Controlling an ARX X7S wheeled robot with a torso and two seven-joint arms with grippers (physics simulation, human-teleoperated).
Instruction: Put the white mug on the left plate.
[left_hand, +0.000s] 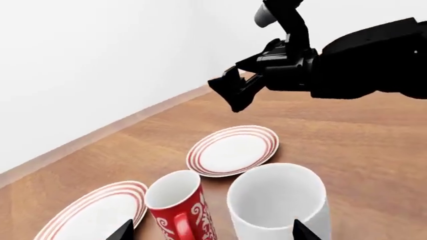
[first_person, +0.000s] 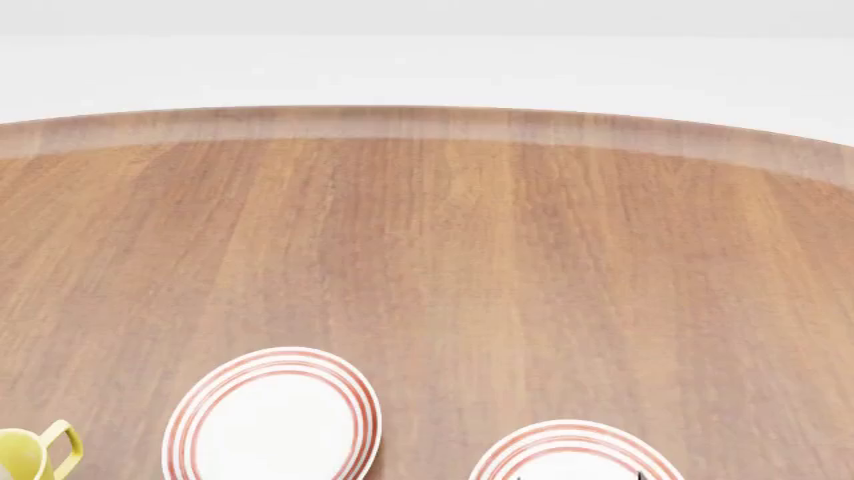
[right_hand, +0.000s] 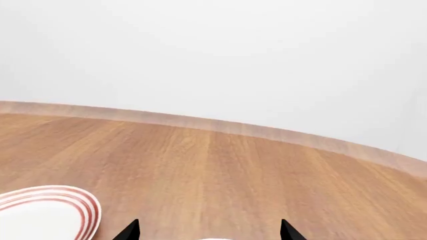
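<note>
The left gripper (left_hand: 213, 231) has its jaws apart and grips nothing; only the 2 dark fingertips show. Just beyond them stands the white mug (left_hand: 278, 202), upright, mouth open, on the table (first_person: 441, 250). It is not yet lifted. The small red patterned mug (left_hand: 181, 207) stands close beside it, with a narrow gap between the 2, and I judge that crowding to be the main hazard for a grasp.

The right gripper (right_hand: 208, 231) is also spread and empty, hanging in the air above the wood, well apart from both mugs.

In the head view the left plate (first_person: 200, 405) lies at 7 o'clock, bare, and the right plate (first_person: 534, 448) at 5 o'clock, cut by the frame. A yellow mug (first_person: 30, 455) peeks in at 8 o'clock, beside the left plate's outer rim.

So nothing of the task is done: grasp, lift, carry and set-down all remain. The mugs fall outside the head view, which I take to mean they sit at 6 o'clock of the plates, nearer the robot.

From 9 through 12 to 3 o'clock the table shows bare wood up to its curved far edge, giving wide room.
</note>
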